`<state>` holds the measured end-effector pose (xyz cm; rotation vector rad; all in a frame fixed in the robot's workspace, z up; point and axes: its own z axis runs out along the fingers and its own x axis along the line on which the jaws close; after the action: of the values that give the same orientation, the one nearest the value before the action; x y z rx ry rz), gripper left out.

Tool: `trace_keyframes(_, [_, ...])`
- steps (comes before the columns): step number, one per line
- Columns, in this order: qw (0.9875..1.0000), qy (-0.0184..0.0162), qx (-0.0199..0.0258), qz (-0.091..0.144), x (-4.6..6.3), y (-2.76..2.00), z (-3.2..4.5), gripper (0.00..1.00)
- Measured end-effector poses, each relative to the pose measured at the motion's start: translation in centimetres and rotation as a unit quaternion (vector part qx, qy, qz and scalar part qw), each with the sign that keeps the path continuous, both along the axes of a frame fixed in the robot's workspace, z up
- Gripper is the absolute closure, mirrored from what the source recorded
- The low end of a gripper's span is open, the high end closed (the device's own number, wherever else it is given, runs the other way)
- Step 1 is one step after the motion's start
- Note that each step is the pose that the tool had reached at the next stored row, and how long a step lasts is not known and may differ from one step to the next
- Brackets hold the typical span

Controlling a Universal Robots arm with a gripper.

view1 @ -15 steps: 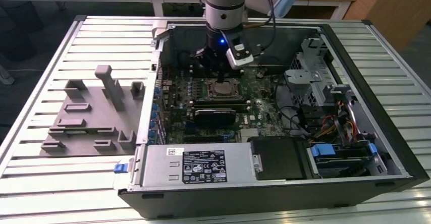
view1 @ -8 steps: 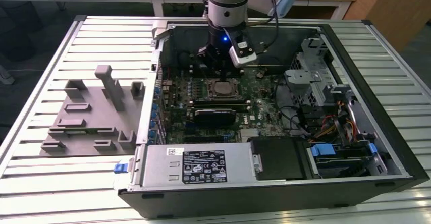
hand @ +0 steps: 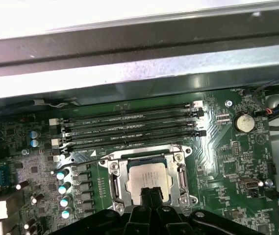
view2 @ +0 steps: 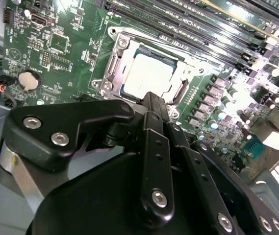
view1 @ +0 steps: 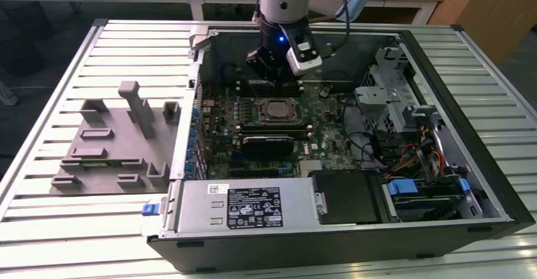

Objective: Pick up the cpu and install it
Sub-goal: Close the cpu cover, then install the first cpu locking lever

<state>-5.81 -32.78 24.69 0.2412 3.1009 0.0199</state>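
The cpu (view1: 275,109) is a pale silver square lying flat in the metal-framed socket (hand: 115,182) on the green motherboard, inside the open computer case. Both wrist views show the cpu (view2: 148,73) (hand: 149,177) just past the fingertips. My gripper (view1: 270,73) hangs over the motherboard, a little beyond the socket toward the case's far wall. Its black fingers (hand: 147,195) are pressed together, shut with nothing between them. In the second wrist view the gripper (view2: 151,100) hides the socket's near edge.
A grey moulded fixture tray (view1: 117,141) lies on the slatted table at the exterior view's left. Memory slots (hand: 129,127) run beside the socket, and a coin battery (hand: 243,122) sits nearby. The power supply (view1: 243,207), drive cage (view1: 403,103) and cables crowd the case.
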Motion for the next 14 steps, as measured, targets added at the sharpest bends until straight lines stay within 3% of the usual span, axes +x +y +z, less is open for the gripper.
trace_keyframes(14, [1.0000,0.0000,0.0000,0.000,-0.01,0.00,0.06,0.89])
